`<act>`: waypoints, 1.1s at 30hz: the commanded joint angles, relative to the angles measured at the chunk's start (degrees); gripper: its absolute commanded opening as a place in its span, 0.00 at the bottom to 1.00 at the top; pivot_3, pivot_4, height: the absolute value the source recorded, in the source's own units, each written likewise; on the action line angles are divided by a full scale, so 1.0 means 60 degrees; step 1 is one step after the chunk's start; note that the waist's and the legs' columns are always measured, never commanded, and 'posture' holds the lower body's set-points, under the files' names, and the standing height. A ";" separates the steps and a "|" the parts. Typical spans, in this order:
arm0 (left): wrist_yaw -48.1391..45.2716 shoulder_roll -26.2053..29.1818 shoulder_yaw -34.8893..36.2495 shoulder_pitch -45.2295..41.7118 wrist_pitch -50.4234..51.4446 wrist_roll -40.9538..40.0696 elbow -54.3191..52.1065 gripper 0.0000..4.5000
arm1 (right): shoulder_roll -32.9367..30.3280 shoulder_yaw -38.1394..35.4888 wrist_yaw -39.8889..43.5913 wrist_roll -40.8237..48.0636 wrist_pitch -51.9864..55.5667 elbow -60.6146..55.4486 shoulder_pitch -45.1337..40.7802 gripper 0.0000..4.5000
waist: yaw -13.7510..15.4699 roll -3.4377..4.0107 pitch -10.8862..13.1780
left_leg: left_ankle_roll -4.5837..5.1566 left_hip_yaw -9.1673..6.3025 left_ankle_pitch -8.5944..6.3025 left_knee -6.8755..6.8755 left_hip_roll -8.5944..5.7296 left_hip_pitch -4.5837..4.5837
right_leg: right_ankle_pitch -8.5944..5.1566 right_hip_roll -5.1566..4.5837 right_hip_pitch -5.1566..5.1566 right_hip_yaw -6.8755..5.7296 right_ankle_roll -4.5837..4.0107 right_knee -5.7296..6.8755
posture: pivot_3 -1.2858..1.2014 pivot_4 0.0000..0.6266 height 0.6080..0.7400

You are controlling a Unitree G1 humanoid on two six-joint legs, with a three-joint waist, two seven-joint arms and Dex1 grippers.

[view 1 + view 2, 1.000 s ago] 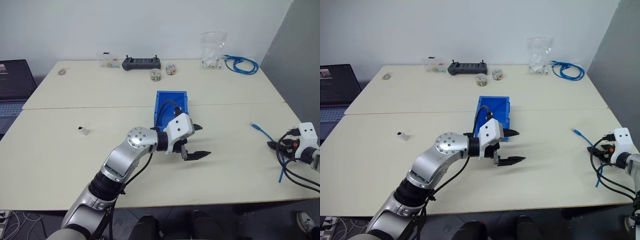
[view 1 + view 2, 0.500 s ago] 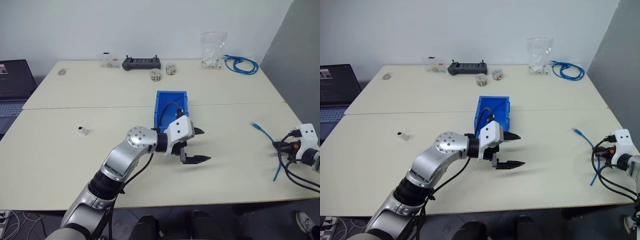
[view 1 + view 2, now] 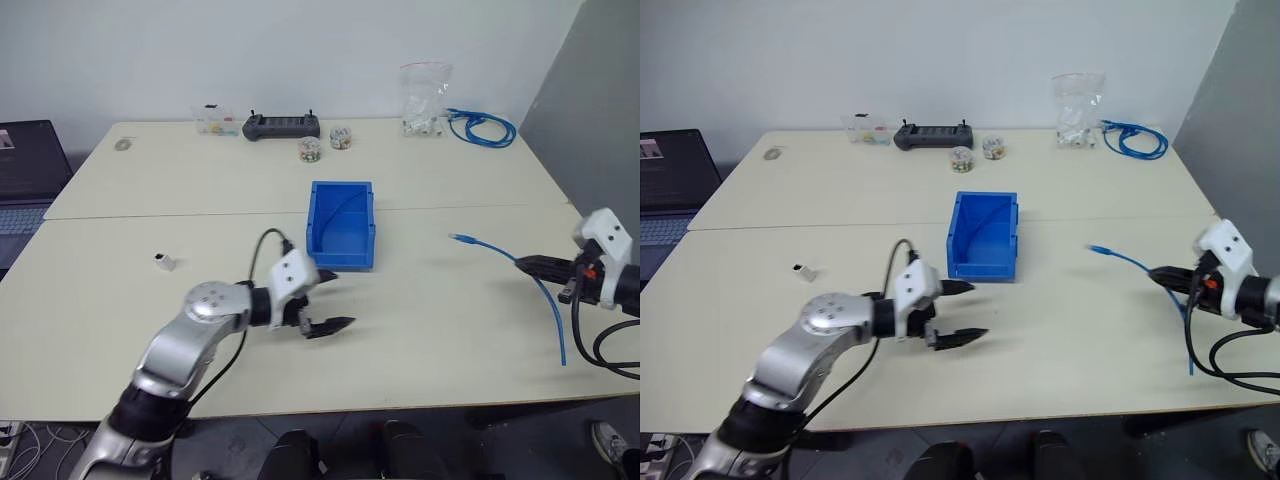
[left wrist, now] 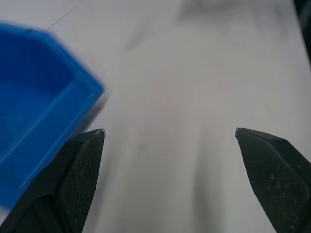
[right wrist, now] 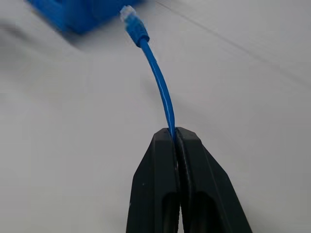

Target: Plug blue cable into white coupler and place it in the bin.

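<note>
Pale table (image 3: 450,330) against white wall; right end effector (image 3: 522,263) clenched on blue cable (image 3: 490,246), left end effector (image 3: 327,300) released.

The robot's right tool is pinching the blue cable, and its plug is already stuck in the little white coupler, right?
Not quite. The right tool is pinching the blue cable, but the plug is not in the white coupler. The left eye view shows the coupler alone far across the table, and the right wrist view shows the plug end bare in the air.
</note>
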 commanded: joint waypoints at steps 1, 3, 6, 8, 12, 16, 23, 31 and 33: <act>0.0208 0.0404 0.1143 0.0806 -0.0074 -0.0374 -0.0625 1.00 | 0.0472 0.1669 0.0092 -0.0277 -0.0238 -0.0970 -0.1049 0.00 | -0.0006 -0.0010 0.0004 | 0.0000 0.0003 0.0000 0.0000 0.0000 0.0000 | -0.0001 -0.0002 0.0000 0.0001 0.0001 -0.0003 | 0.52 0.24 1.00; -0.0112 0.0904 0.1580 0.1669 -0.0426 -0.0319 -0.0589 1.00 | 0.1237 0.2869 -0.0042 -0.0696 -0.0318 -0.0870 -0.1864 0.00 | 0.0011 -0.0020 0.0006 | 0.0000 0.0000 0.0000 0.0000 -0.0006 -0.0006 | -0.0001 -0.0011 -0.0001 0.0000 0.0001 -0.0006 | 0.52 0.24 1.00; -0.0404 0.1378 0.2006 0.2531 -0.0878 -0.0271 -0.0471 1.00 | 0.2110 0.4017 -0.0089 -0.1214 -0.0473 -0.0377 -0.2619 0.00 | -0.0019 -0.0025 0.0009 | -0.0004 0.0007 -0.0002 -0.0008 0.0004 -0.0004 | 0.0018 -0.0009 -0.0014 0.0004 -0.0038 -0.0008 | 0.52 0.24 1.00; -0.0647 0.1781 0.2439 0.3383 -0.1399 -0.0079 -0.0241 1.00 | 0.3154 0.5214 -0.0115 -0.1802 -0.0689 0.0462 -0.3171 0.00 | -0.0005 -0.0034 0.0005 | -0.0005 0.0001 -0.0001 -0.0007 0.0008 -0.0009 | 0.0025 -0.0009 -0.0016 -0.0007 -0.0052 -0.0009 | 0.52 0.24 1.00; -0.0823 0.2282 0.2857 0.4409 -0.2362 0.0370 0.0332 1.00 | 0.4459 0.6374 -0.0302 -0.2744 -0.1105 0.1954 -0.3846 0.00 | 0.0011 -0.0037 0.0004 | -0.0005 -0.0004 -0.0001 -0.0011 0.0011 -0.0009 | 0.0034 -0.0008 -0.0020 -0.0013 -0.0079 -0.0011 | 0.52 0.24 1.00; -0.0788 0.2334 0.2963 0.4652 -0.3099 0.0584 0.0836 1.00 | 0.5279 0.6899 -0.0267 -0.3272 -0.1383 0.3156 -0.4343 0.00 | 0.0109 -0.0024 0.0013 | -0.0005 -0.0009 -0.0002 -0.0007 -0.0010 -0.0014 | 0.0037 -0.0031 -0.0020 -0.0017 -0.0084 -0.0015 | 0.52 0.24 1.00; -0.0746 0.2159 0.2549 0.3882 -0.3589 0.0722 0.1354 1.00 | 0.6131 0.7249 0.0030 -0.3767 -0.1682 0.4553 -0.4909 0.26 | 0.0087 -0.0022 0.0013 | -0.0005 -0.0015 -0.0002 -0.0014 -0.0011 -0.0008 | 0.0040 -0.0034 -0.0023 -0.0028 -0.0088 -0.0005 | 0.52 0.24 1.00; -0.0875 0.1950 0.1808 0.3097 -0.3767 0.0882 0.1707 1.00 | 0.5785 0.6644 0.0776 -0.3412 -0.1453 0.4084 -0.5025 0.69 | -0.0010 -0.0023 0.0013 | -0.0004 -0.0017 -0.0002 -0.0014 -0.0012 -0.0004 | 0.0043 -0.0033 -0.0025 -0.0031 -0.0090 0.0006 | 0.52 0.24 1.00; -0.0837 0.1812 0.1533 0.2794 -0.3770 0.0916 0.1726 1.00 | 0.5271 0.6247 0.1170 -0.2894 -0.0988 0.3060 -0.4712 0.81 | 0.0022 -0.0018 0.0016 | -0.0004 -0.0019 -0.0002 -0.0013 -0.0014 -0.0008 | 0.0043 -0.0034 -0.0025 -0.0030 -0.0089 0.0003 | 0.52 0.24 1.00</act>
